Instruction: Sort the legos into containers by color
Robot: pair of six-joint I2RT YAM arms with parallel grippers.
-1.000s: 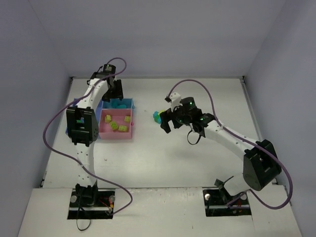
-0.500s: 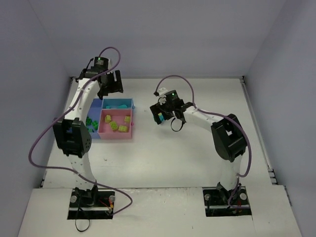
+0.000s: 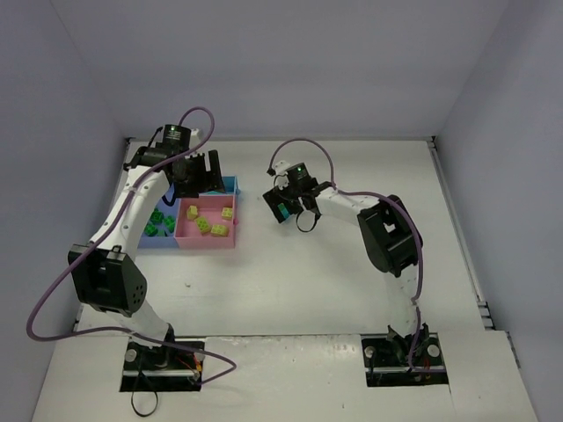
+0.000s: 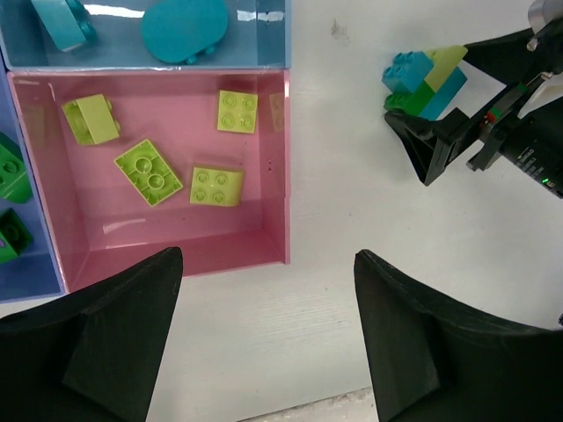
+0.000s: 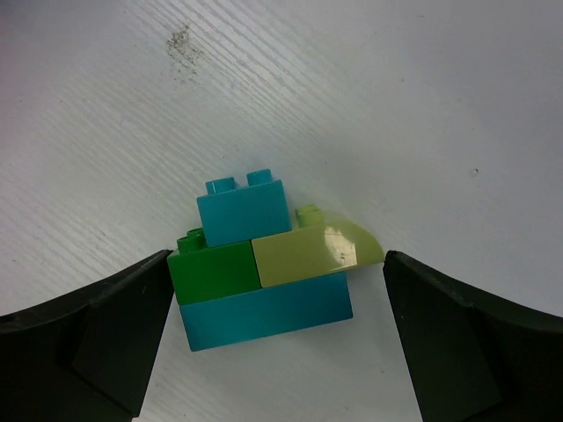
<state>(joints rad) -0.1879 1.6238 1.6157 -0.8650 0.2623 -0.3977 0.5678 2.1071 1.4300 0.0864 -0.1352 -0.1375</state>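
Right claw (image 5: 277,255) is spread wide, a dark finger on either side of the stack (image 5: 264,272) and neither touching it. That stack lies on the white table (image 4: 352,176), well to the right of the pink tray (image 4: 286,158). Left claw (image 4: 268,255) is also released and holds nothing, hanging over the pink tray's near right corner.

The step in hand looks like the grasp on the last unsorted legos. Everything else already sits in trays. Four lime bricks (image 4: 148,171) are in the pink tray, teal pieces (image 4: 185,26) are in the light-blue tray (image 4: 264,35) joined to its far side, and green bricks (image 4: 9,171) are in the blue tray (image 4: 18,272) on its left.

The next move calls for closing on the stack, but it mixes three colours, so it probably has to be pulled apart first. One claw would likely pinch the long base while the other peels bricks off.

The stack is hard, glossy plastic: a long teal brick, then a dark green block beside a lime piece with a rounded, shiny slope, then a small teal brick showing two studs. It seems to lie on its side. The flat ends suit the fingers, while the curved lime face could slip. The trays are smooth, shallow and thin-walled, and the table has a fine ribbed grain.
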